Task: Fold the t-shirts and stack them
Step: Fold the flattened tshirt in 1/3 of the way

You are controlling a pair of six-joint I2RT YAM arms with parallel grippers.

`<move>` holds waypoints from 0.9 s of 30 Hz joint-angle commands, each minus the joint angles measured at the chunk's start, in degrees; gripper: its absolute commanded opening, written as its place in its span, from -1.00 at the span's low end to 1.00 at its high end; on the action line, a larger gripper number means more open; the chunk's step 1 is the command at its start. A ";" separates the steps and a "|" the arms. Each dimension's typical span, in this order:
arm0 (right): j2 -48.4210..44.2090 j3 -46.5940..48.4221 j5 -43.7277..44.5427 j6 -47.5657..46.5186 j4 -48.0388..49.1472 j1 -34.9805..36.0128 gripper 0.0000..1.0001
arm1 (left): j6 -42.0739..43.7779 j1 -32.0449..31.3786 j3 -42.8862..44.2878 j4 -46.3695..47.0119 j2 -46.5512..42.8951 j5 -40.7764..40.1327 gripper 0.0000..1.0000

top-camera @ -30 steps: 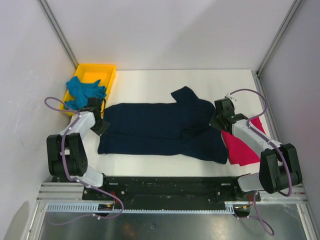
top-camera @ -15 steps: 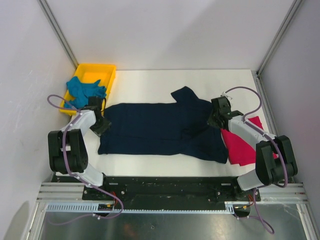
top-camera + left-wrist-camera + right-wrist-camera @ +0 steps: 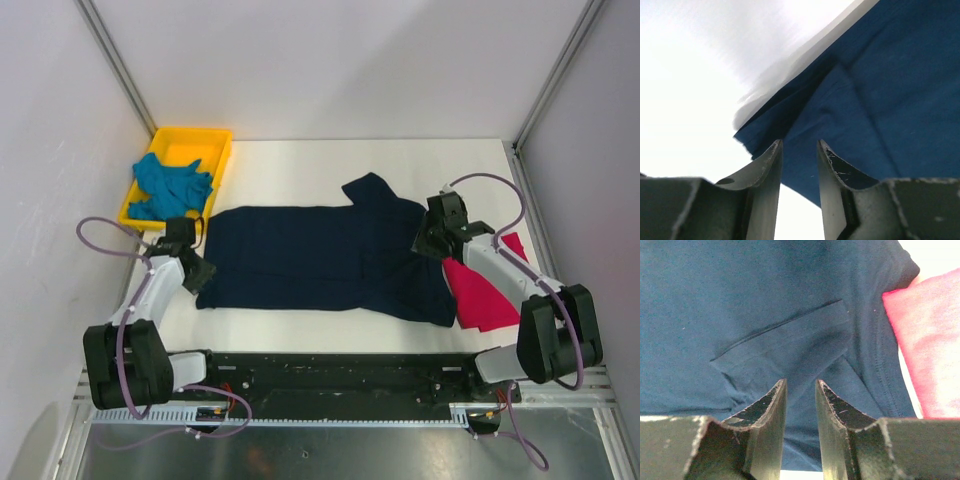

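Left wrist view first: your left hand (image 3: 799, 146) stands a little open with nothing in it. It hangs just over the near left corner of the dark navy t-shirt (image 3: 880, 90), where a doubled edge of cloth ends.

Your right hand (image 3: 800, 384) is the same, slightly open and empty. It is over the right end of this shirt, where a sleeve lies turned in and makes a slanted crease. Just to the right of it you see the edge of the crimson-pink t-shirt (image 3: 932, 340).

From above, the navy shirt lies long across the middle of the desk (image 3: 300, 160), between the two hands. One sleeve sticks out toward the far side and one flap toward the near right. I judge it as only partly folded: the long sides seem brought in, but it is not yet a compact packet.

The pink shirt lies flat at the right side, and its left corner lies on the navy one. I cannot tell if it is properly folded.

The teal t-shirt (image 3: 170, 185) is a crumpled heap lying in the yellow tray (image 3: 205, 140), at the far left, apart from the others.

So I think you are early in the task. No stack exists, the navy fold must be finished, the teal shirt must be taken out and folded, and then all three go one on another.
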 commanded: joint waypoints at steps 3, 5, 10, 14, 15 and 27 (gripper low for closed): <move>-4.32 -3.02 -4.27 -1.10 -0.31 0.88 -0.33 | -4.97 0.33 -5.15 -2.76 -2.48 -0.72 -0.31; -4.75 -4.05 -4.66 -0.95 0.03 1.35 -0.33 | -5.73 0.31 -6.23 -2.87 -2.85 -0.75 -0.32; -5.20 -6.08 -5.25 -0.42 1.00 2.37 -0.33 | -6.29 0.33 -7.52 -3.54 -3.96 -1.60 -0.33; -3.93 -7.46 -5.31 -0.26 2.22 2.92 -0.33 | -6.74 0.31 -7.92 -3.80 -3.96 -2.40 -0.34; -3.54 -7.71 -6.11 -0.30 2.53 3.05 -0.33 | -6.79 0.31 -7.90 -3.78 -3.82 -2.59 -0.37; -5.37 -8.27 -10.68 -6.38 9.64 14.95 -0.16 | -5.40 0.30 -6.23 -3.76 -2.23 -4.47 -0.68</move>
